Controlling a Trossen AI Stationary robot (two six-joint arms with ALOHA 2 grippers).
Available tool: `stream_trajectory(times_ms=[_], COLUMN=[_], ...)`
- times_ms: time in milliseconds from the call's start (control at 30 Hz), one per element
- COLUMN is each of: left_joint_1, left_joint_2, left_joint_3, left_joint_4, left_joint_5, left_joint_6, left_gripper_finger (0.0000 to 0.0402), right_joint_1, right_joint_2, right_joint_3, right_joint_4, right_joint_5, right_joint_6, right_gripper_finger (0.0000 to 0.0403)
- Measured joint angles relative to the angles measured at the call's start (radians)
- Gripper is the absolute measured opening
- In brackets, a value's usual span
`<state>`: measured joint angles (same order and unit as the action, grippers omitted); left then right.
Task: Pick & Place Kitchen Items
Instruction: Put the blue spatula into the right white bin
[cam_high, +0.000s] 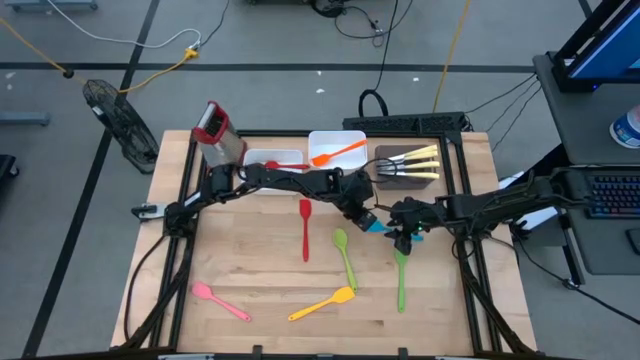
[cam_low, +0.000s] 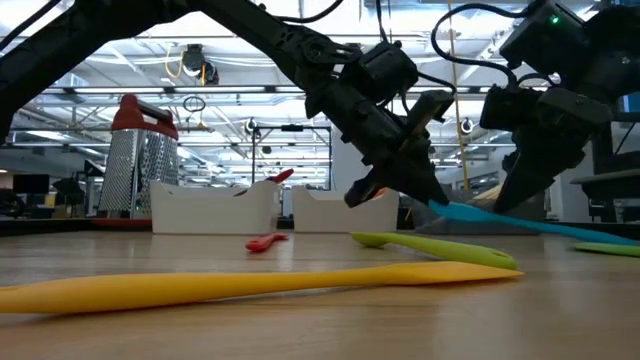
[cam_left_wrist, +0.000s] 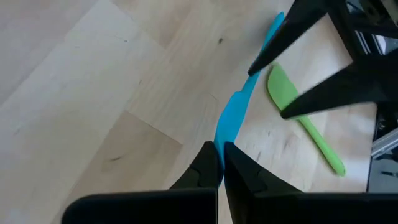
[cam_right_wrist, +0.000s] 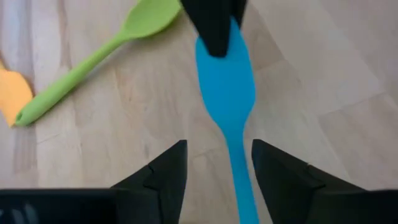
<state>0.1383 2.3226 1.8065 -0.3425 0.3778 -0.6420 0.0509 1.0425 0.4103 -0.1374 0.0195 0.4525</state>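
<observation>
Blue silicone, smooth and flat-bladed: the blue spatula hangs above the pale wood table near its right side, its blade tip pinched in my left pincer, which is closed on it. My right pincer stands open astride the thin handle, seemingly not touching. A green spoon lies just beside; bare boards stretch toward the near edge.

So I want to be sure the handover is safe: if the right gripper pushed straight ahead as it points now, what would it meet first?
Probably the left gripper, shut on the blue spatula directly ahead of the open right gripper; depth is unclear.
</observation>
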Motion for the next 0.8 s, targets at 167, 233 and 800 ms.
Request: stream_trajectory(times_ms=[167,233,800], left_joint_1=[0.001,0.001,-0.004], left_joint_2=[0.000,0.000,-0.001], left_joint_3=[0.000,0.000,0.016], left_joint_4=[0.000,0.003,0.000], left_joint_5=[-0.001,-0.001,0.012], left_joint_6=[-0.007,-0.008,-0.037], left_gripper_finger=[0.0000,0.0000,0.0000], right_joint_1=[0.000,0.000,0.000], right_joint_2=[0.021,0.039,0.160], right_joint_3=[0.001,0.001,0.002], right_joint_4=[-0.008,-0.003,0.093], right_joint_5=[-0.021,-0.020,0.005], right_joint_6=[0.004,0.005,0.015], right_gripper_finger=[0.0194,0.0196,0.0110])
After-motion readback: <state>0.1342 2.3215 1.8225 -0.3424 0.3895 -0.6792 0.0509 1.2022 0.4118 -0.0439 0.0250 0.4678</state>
